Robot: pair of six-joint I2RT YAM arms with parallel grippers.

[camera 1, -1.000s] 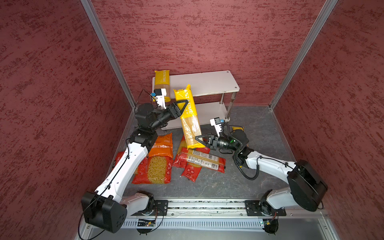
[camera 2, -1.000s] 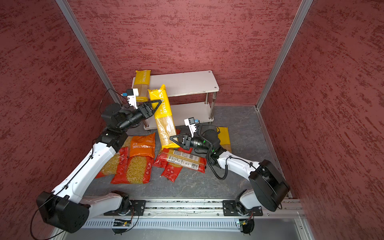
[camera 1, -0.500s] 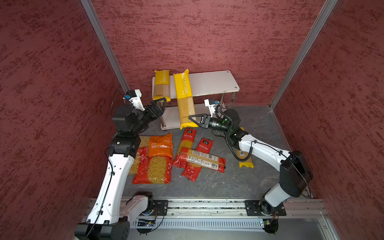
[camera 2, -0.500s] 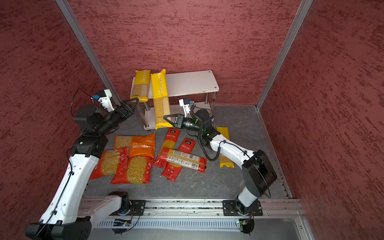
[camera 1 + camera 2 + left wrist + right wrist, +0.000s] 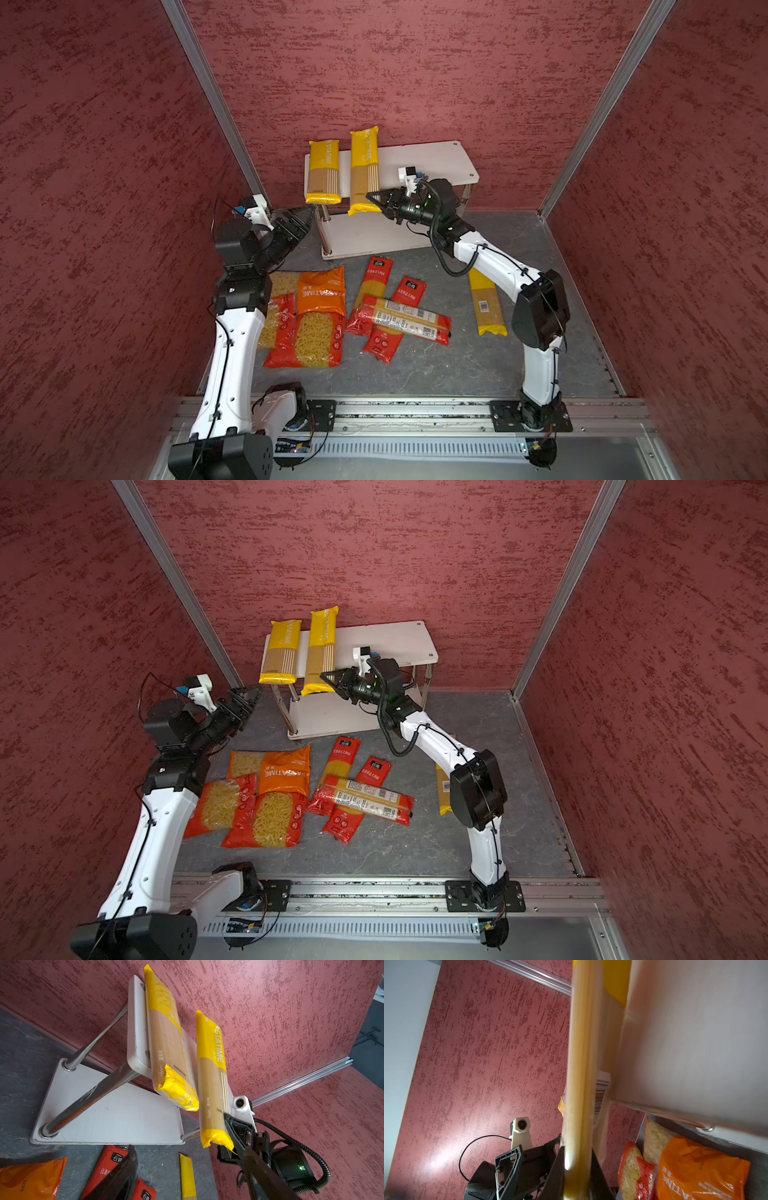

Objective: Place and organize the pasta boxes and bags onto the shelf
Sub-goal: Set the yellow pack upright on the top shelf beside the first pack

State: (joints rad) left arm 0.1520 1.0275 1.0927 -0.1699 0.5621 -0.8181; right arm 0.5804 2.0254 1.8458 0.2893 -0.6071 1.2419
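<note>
The shelf [image 5: 436,166] stands against the back wall with one yellow spaghetti pack [image 5: 324,172] on the left end of its top board. A second yellow pack [image 5: 364,166] stretches over the board beside it, its near end overhanging the front edge. My right gripper [image 5: 376,200] is shut on that near end [image 5: 577,1167]. My left gripper [image 5: 305,216] is open and empty, left of the shelf's front post [image 5: 191,1169]. A third yellow pack [image 5: 486,299], three red spaghetti bags [image 5: 405,318] and the short-pasta bags [image 5: 320,316] lie on the floor.
Red walls close in the cell on three sides, right behind the shelf. The lower board [image 5: 365,237] is bare. The right arm's elbow [image 5: 540,309] hangs over the floor near the third yellow pack. A metal rail [image 5: 395,411] runs along the front.
The right gripper carried the yellow pack from leaning in front of the shelf up over the top board. The left gripper left the pack, opened wider and drew back to the left.
</note>
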